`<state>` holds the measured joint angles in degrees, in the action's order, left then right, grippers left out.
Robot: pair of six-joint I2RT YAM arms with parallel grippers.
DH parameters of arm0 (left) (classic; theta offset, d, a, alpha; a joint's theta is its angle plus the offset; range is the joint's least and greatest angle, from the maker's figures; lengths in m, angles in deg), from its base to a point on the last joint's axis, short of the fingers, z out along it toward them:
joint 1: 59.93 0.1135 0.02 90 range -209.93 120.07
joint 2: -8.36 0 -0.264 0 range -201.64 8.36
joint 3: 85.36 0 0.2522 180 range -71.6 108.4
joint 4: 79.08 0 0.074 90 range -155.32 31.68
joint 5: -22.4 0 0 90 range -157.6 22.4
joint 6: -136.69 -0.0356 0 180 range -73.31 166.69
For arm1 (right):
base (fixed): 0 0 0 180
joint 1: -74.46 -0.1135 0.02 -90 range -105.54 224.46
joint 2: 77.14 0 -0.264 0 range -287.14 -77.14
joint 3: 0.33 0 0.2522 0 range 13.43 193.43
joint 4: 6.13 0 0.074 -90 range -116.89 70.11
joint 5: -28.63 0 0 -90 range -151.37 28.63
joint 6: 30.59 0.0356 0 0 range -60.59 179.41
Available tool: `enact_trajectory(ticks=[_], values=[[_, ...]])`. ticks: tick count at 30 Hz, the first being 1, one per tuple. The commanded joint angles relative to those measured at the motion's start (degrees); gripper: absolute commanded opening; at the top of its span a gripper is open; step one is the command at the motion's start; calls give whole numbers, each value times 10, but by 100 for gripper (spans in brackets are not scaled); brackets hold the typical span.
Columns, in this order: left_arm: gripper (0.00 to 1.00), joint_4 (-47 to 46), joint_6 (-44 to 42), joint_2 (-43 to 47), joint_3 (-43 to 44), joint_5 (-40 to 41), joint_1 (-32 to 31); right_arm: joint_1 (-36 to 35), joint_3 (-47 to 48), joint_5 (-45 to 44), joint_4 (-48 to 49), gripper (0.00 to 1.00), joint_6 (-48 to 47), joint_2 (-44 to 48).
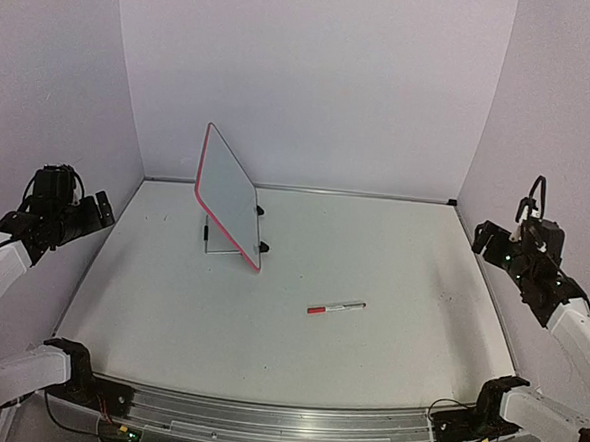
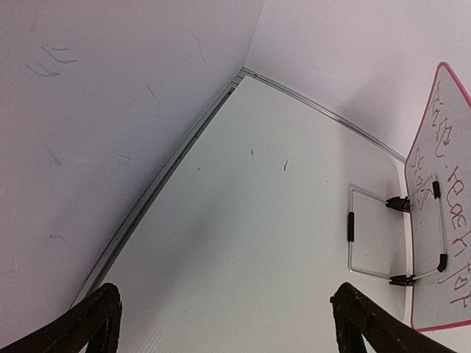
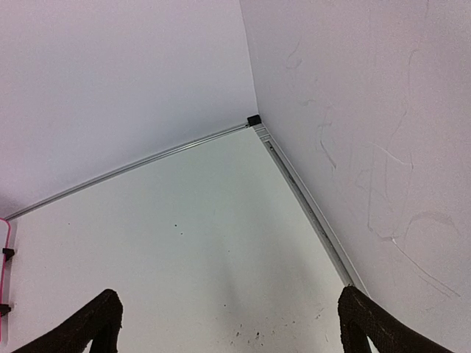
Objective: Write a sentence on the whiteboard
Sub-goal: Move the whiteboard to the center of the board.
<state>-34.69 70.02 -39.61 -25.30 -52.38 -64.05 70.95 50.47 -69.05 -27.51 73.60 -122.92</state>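
1. standing on edge and leaning over at the back-left of the counter (image 1: pixel 267 350) is the whiteboard (image 1: pixel 227 192), red-pink rim all round, black feet down on the surface.
2. the sentence (image 2: pixel 460 250) only shows in the left wrist view: thin reddish handwriting running sideways up the board face. too skewed for me to read it properly.
3. that same view has a bent wire stand (image 2: pixel 352 246) with black sleeves coming off the board's feet and lying flat on the counter.
4. a marker (image 1: pixel 336 308) with a red cap lies flat in the open middle of the counter, off toward the board's front right and not touching it.
5. the left hand (image 2: pixel 226 301) is up by the left wall, well apart from the board, fingers spread wide with nothing between them.
6. the right hand (image 3: pixel 229 305) is over by the right wall, pointed at the far right corner, also wide open and holding nothing.
7. both side walls (image 3: pixel 368 147) have faint scuffs and scribble marks, and the counter has a few dark specks.
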Motion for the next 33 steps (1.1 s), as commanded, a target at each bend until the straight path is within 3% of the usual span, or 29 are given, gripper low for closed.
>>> enact_trajectory(ticks=[1, 7, 11, 15, 20, 26, 33], values=[[100, 4, -17, -20, 51, 0, 2, 1, 35, 66, 20, 98, -11, -20], [100, -4, -28, -48, 55, -72, 2, -5, 72, 244, 67, 98, -12, -121], [100, -8, -2, -74, 45, -128, 2, -81, 113, 267, 67, 98, -30, -197], [100, -98, 60, -73, -13, -239, 2, -156, 194, 328, 68, 92, -18, -321], [99, -210, 129, -107, -82, -305, 1, -219, 296, 373, 72, 83, 8, -474], [97, -271, 151, -188, -100, -351, -4, -268, 423, 396, 91, 72, 52, -642], [97, -294, 160, -186, -132, -350, -26, -304, 526, 424, 111, 66, 88, -779]])
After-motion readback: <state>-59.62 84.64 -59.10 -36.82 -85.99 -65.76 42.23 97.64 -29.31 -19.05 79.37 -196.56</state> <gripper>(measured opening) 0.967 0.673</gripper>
